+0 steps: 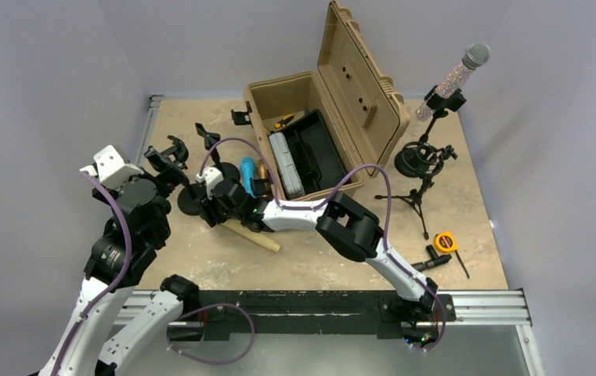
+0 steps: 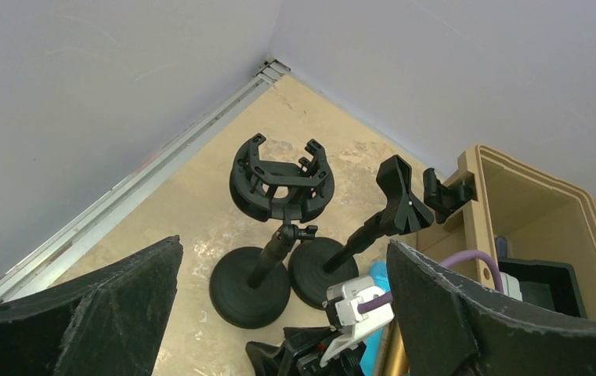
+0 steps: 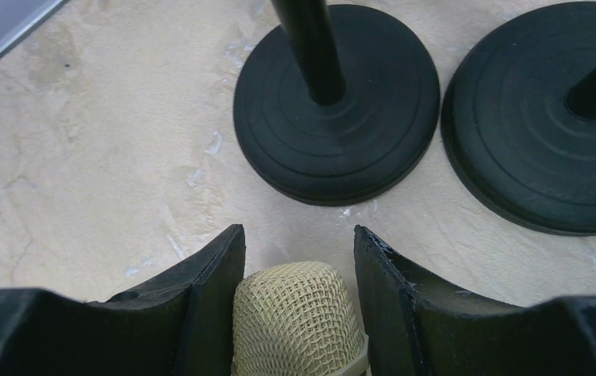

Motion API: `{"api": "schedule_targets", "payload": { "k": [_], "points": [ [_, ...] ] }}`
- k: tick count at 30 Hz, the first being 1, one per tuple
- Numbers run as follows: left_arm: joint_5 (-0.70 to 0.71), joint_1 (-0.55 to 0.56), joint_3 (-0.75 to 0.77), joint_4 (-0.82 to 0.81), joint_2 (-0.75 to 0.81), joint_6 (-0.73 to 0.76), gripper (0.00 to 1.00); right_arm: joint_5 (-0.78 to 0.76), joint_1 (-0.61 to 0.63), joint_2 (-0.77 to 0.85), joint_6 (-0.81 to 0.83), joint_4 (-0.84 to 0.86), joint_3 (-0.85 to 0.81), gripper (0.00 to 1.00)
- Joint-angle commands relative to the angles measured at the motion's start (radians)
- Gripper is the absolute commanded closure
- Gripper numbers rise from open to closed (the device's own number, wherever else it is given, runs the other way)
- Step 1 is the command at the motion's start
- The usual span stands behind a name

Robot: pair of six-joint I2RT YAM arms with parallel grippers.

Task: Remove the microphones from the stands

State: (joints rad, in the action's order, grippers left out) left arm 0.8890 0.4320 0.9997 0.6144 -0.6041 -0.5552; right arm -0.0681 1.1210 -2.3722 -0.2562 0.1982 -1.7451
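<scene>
A beige microphone [image 3: 294, 317] sits with its mesh head between the fingers of my right gripper [image 3: 298, 233], which is shut on it low over the table. In the top view its tan handle [image 1: 257, 236] sticks out to the right of that gripper [image 1: 216, 205]. Just ahead stand two black round-based stands, one with a shock-mount cradle [image 2: 280, 177] and one with a clip [image 2: 399, 202], both holding nothing. My left gripper [image 2: 283, 247] hangs open up high to the left [image 1: 163, 174] of them. A glittery microphone [image 1: 456, 77] stays clipped in a tripod stand [image 1: 426, 171] at the back right.
An open tan case [image 1: 319, 94] with a tray and tools fills the back middle. A blue microphone [image 1: 247, 172] and a gold one [image 1: 263, 170] lie beside it. A yellow tape measure [image 1: 445, 241] and a black tool [image 1: 435, 259] lie at the front right.
</scene>
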Motion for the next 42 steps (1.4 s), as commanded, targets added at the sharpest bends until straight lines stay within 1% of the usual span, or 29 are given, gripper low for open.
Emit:
{"api": "schedule_targets", "payload": {
  "k": [1,4,6,9,11,13,18,23,29,32,36,42],
  "points": [
    [-0.016,-0.007,-0.004,-0.035,-0.006,0.025,0.00,-0.077,0.002,-0.015,0.026,0.028,-0.045,0.68],
    [-0.019,-0.007,-0.004,-0.035,-0.006,0.024,0.00,-0.099,0.002,-0.024,0.032,0.024,-0.054,0.58],
    [-0.022,-0.007,-0.005,-0.037,-0.008,0.025,0.00,-0.106,0.003,-0.029,0.035,0.020,-0.058,0.50],
    [-0.020,-0.007,-0.005,-0.036,-0.012,0.024,0.00,-0.102,0.002,-0.021,0.039,0.018,-0.058,0.41],
    [-0.025,-0.007,-0.004,-0.036,-0.012,0.024,0.00,-0.096,0.002,-0.010,0.043,0.021,-0.055,0.35],
    [-0.028,-0.007,-0.003,-0.035,-0.013,0.024,0.00,-0.097,0.002,0.001,0.045,0.022,-0.053,0.32],
    [-0.026,-0.007,-0.005,-0.035,-0.014,0.028,0.00,-0.082,0.002,0.045,0.052,0.009,-0.062,0.30],
    [-0.034,-0.008,-0.005,-0.040,-0.014,0.038,0.00,-0.067,0.002,0.143,0.066,0.024,-0.030,0.29],
    [-0.038,-0.007,-0.007,-0.043,-0.019,0.043,0.00,-0.044,0.002,0.260,0.080,0.064,0.009,0.24],
    [-0.043,-0.007,-0.007,-0.042,-0.020,0.045,0.00,-0.026,0.001,0.315,0.078,0.096,0.048,0.23],
    [-0.050,-0.007,-0.006,-0.047,-0.026,0.046,0.00,-0.091,0.000,0.415,0.101,0.142,0.130,0.22],
    [-0.065,-0.007,-0.006,-0.047,-0.030,0.047,0.00,-0.214,0.000,0.635,0.144,0.288,0.335,0.20]
  ]
}}
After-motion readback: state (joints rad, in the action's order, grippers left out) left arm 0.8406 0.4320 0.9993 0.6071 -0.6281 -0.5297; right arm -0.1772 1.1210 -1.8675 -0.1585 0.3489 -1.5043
